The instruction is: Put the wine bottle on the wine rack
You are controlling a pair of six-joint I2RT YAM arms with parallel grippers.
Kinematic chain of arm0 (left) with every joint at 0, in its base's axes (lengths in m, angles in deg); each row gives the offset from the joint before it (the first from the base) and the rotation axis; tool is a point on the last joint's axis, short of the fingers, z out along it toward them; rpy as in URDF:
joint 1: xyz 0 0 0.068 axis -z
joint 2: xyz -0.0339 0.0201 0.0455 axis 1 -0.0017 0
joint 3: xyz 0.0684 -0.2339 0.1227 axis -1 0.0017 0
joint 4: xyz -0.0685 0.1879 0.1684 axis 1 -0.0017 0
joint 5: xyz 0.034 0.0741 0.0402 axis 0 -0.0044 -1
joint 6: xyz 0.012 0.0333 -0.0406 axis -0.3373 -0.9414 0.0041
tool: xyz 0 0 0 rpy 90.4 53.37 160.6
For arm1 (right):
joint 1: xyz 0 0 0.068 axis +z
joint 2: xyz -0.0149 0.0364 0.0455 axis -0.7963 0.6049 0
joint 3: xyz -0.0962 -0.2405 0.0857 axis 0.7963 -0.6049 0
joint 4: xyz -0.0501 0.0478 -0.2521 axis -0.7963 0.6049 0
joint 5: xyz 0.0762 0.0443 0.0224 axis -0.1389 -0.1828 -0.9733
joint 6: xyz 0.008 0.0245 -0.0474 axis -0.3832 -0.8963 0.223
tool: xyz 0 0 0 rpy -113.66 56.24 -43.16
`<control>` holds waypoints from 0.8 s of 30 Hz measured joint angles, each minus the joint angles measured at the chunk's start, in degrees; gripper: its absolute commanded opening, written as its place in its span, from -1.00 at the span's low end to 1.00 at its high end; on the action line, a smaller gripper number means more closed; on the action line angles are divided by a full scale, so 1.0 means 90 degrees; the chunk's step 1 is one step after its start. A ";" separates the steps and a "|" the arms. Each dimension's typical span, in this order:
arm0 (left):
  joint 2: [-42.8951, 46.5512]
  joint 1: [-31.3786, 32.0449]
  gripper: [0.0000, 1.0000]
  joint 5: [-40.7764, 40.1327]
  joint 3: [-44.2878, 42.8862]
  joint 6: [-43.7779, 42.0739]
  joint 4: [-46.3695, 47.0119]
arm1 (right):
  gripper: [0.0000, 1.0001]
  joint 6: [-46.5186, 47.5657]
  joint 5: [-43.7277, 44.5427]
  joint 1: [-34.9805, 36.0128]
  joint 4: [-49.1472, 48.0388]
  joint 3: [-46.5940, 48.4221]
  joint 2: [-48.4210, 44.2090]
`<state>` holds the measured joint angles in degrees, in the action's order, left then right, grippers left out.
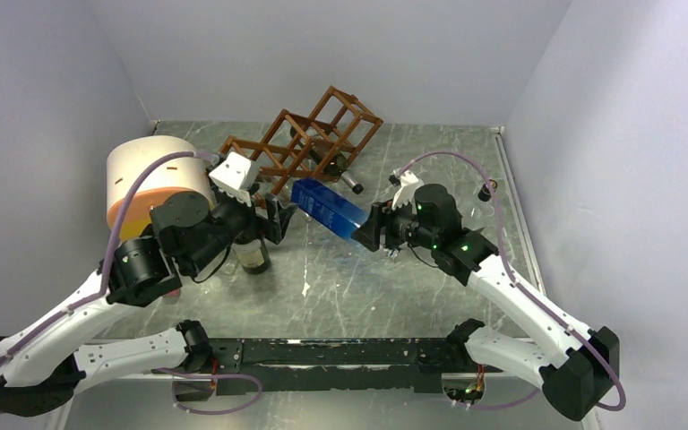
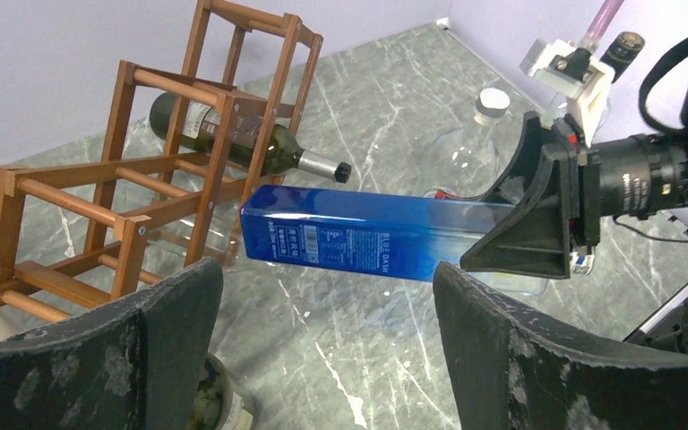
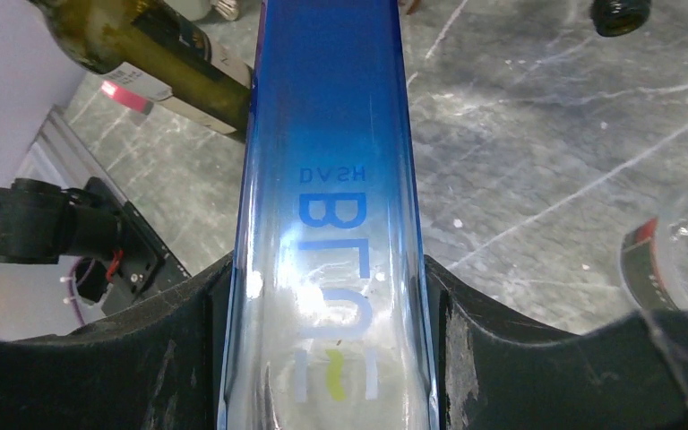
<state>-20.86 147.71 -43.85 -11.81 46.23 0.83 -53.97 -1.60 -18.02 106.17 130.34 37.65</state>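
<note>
Just short of the rack [image 1: 309,139], my right fingers [image 1: 369,235] pinch the blue bottle [image 1: 327,208] above the desk [image 1: 412,287]; left fingers [image 1: 278,218] spread. I should square it to a free cell, then slide slowly.

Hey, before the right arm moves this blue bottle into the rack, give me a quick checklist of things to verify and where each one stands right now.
1. Right jaws' grip on the blue bottle: shut on it from both sides. Ok.
2. Free cell in the rack: several are empty. Ok.
3. Blue bottle lined up with a free cell: its end lies short of the rack and its aim is unclear. Cannot tell.
4. Way in: the green bottle already lies in the rack, and its neck pokes out close to the blue bottle. Probably not ok.
5. Left jaws: open and empty, facing the blue bottle's end. Clearance: cannot tell.
</note>
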 measured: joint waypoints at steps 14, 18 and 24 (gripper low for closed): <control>0.0461 0.0000 0.85 0.0017 -0.0228 -0.0180 -0.0136 | -1.00 -0.0408 0.0396 0.0913 -0.0862 -0.0265 0.0376; 0.0474 0.0000 0.88 0.0002 -0.0272 -0.0228 -0.0117 | -1.00 -0.0568 0.0461 0.1158 -0.1146 -0.0306 0.0389; 0.0410 0.0000 0.88 -0.0012 -0.0372 -0.0185 -0.0158 | -1.00 -0.0724 0.0838 0.1433 -0.1676 -0.0306 0.0522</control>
<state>-17.16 147.71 -43.95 -15.15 44.57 -0.59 -60.48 5.94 -5.12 91.09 127.59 42.35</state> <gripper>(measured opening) 0.938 0.637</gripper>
